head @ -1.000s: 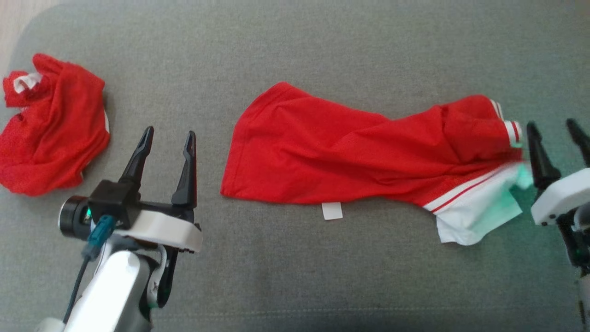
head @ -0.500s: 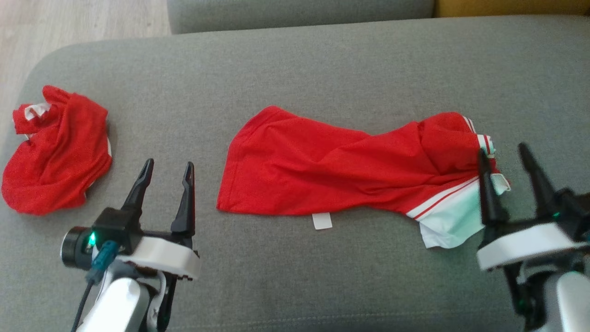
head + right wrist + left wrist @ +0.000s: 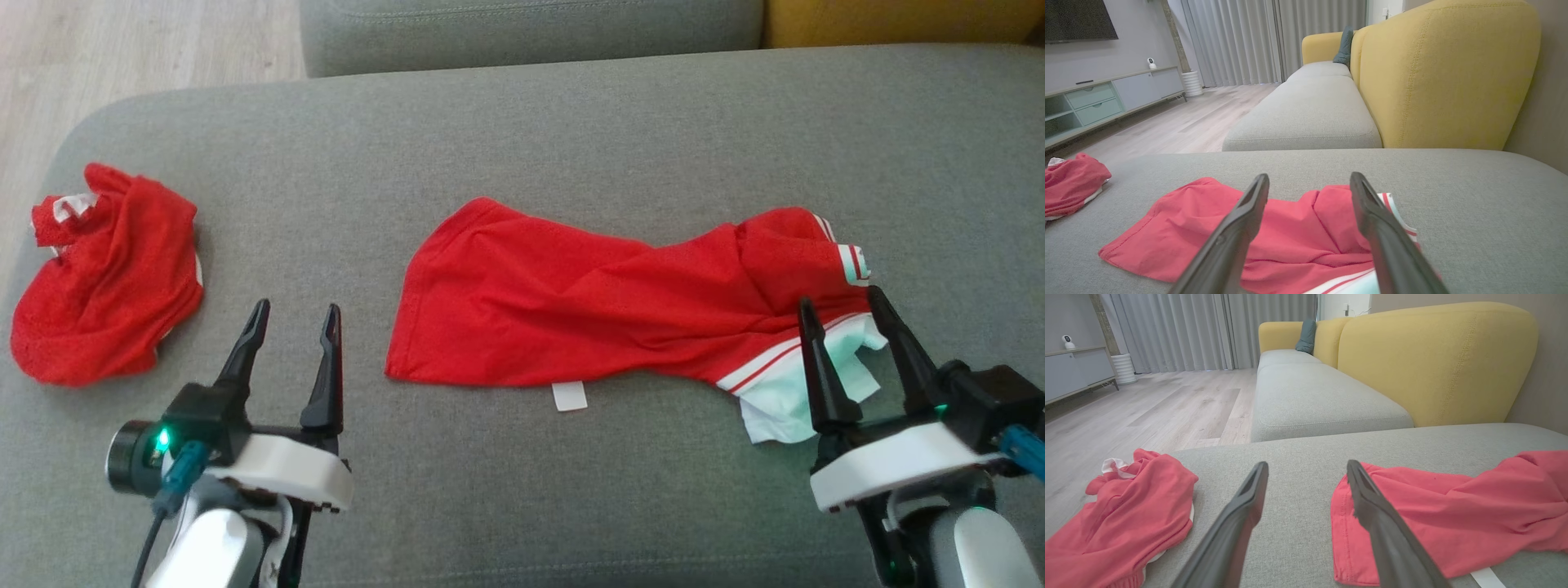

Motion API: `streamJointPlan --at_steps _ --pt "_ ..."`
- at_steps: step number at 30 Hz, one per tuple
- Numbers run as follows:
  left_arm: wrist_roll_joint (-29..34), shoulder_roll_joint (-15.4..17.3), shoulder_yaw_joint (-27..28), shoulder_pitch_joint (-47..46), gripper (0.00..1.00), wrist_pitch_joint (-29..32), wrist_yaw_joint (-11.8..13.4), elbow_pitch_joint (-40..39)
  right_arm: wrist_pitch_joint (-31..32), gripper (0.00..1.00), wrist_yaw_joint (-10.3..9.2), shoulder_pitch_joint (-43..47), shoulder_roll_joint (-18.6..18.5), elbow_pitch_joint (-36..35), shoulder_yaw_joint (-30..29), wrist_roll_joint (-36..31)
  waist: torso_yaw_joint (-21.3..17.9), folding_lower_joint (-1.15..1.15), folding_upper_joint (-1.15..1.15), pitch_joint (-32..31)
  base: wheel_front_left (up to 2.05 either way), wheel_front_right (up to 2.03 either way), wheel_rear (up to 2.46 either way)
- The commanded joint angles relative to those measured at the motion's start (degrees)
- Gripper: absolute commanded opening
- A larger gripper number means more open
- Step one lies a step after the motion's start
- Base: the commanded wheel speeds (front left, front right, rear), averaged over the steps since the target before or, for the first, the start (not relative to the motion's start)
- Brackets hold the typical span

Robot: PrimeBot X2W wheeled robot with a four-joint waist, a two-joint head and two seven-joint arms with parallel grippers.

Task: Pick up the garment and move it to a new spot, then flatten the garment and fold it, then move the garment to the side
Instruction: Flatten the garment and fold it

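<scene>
On the sofa seat (image 3: 571, 139): the garment (image 3: 604, 310), red with a white, striped end, lay stretched crosswise in the middle. It was creased and twisted rather than flat, and its white tag (image 3: 569, 396) poked out at the near edge.
Lie of the cloth: the end toward the robot's left was broad and fairly smooth. The end toward its right was bunched and turned over on itself.
By the broad hem: the left gripper (image 3: 295, 309) hovered over bare cushion just beside the cloth, apart from it. Its fingers were spread wide and held nothing. It was probably stationed there to reach that hem's near corner.
Over the white end: the right gripper (image 3: 841, 296) was also empty, its fingers spread wide and the tips above the striped part. They did not touch the cloth.
Why one at each end: drawing the two ends apart would likely take out the twist.
At the far left: a second red garment (image 3: 106, 286) sat in a crumpled heap near the seat's rounded corner, well apart from the first and apparently parked out of the way.
Stage, as judged: the garment seemed placed. Flattening had not yet begun, and the fold and the move aside remained.
Risk: at the bunched end a pinch could catch two layers and drag the fold along.
</scene>
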Motion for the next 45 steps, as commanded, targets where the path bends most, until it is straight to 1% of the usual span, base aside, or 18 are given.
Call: streamJointPlan --at_steps 1,6,9,13,18,22,26,29,30,31,32,33,40,45 --pt "-0.4 1.7 2.3 -1.8 1.00 0.1 0.5 -2.0 0.1 1.00 -0.05 -1.1 0.1 -2.5 1.4 0.2 0.1 0.00 0.00 0.1 0.00 0.00 0.00" --pt "-0.3 1.9 1.6 -2.2 1.00 0.7 0.2 -2.0 0.3 1.00 -0.05 -1.4 0.2 -2.7 1.3 0.4 0.1 0.00 0.00 0.6 0.00 0.00 0.00" --pt "-0.7 1.4 -0.1 -3.8 1.00 2.7 -1.6 -1.0 0.5 1.00 -0.05 -1.7 0.3 -2.7 1.5 0.5 0.1 0.00 0.00 1.7 0.00 0.00 0.00" --pt "-2.7 0.1 -2.6 -6.9 1.00 8.4 -4.7 4.0 0.6 1.00 -0.05 -2.3 0.5 -2.6 2.1 0.8 -0.5 0.00 0.00 3.5 0.00 0.00 0.00" --pt "-6.2 -1.8 -3.8 -10.4 1.00 14.1 -7.8 12.3 0.7 1.00 -0.05 -3.0 0.6 -1.8 3.0 1.3 -2.0 0.00 0.00 5.2 0.00 0.00 0.00" --pt "-7.9 -2.8 -4.3 -12.3 1.00 16.9 -9.2 17.3 0.8 1.00 -0.05 -3.1 0.7 -1.2 3.0 1.5 -2.9 0.00 0.00 6.3 0.00 0.00 0.00" --pt "-9.0 -3.3 -4.3 -13.6 1.00 18.7 -9.8 20.6 1.1 1.00 -0.05 -3.1 0.7 -0.7 2.4 1.6 -3.6 0.00 0.00 7.1 0.00 0.00 0.00" --pt "-9.3 -3.5 -4.4 -14.4 1.00 18.7 -10.1 22.0 1.6 1.00 -0.05 -3.2 0.3 -0.5 1.9 1.7 -3.9 0.00 0.00 7.5 0.00 0.00 0.00" --pt "-9.3 -3.6 -4.4 -14.5 0.94 18.5 -10.1 22.4 1.9 1.00 -0.05 -3.1 0.2 -0.3 1.7 1.8 -4.0 0.00 0.00 7.6 0.00 0.00 0.00" --pt "-9.4 -3.6 -4.4 -14.7 0.83 18.4 -10.2 22.7 2.2 1.00 -0.05 -3.1 0.0 -0.2 1.5 1.8 -4.1 0.00 0.00 7.7 0.00 0.00 0.00" --pt "-9.5 -3.6 -4.4 -14.8 0.45 18.4 -10.3 23.0 2.7 1.00 -0.05 -2.9 -0.2 0.0 1.0 1.8 -4.1 0.00 0.00 7.7 0.00 0.00 0.00" --pt "-9.5 -3.6 -4.4 -14.9 0.00 18.4 -10.4 23.3 3.5 1.00 -0.05 -2.7 -0.6 0.4 0.2 1.8 -4.2 0.00 0.00 7.8 0.00 0.00 0.00" --pt "-9.1 -3.7 -4.9 -16.2 0.00 17.2 -10.6 23.8 10.4 1.00 -0.05 -2.1 -3.8 4.3 -4.6 3.0 -3.9 0.00 0.00 9.0 0.00 0.00 0.00" --pt "-8.5 -4.0 -5.3 -17.3 0.00 15.7 -10.3 22.7 15.6 1.00 -0.05 -3.8 -5.0 6.4 -6.4 4.1 -3.0 0.00 0.00 10.8 0.00 0.00 0.00"
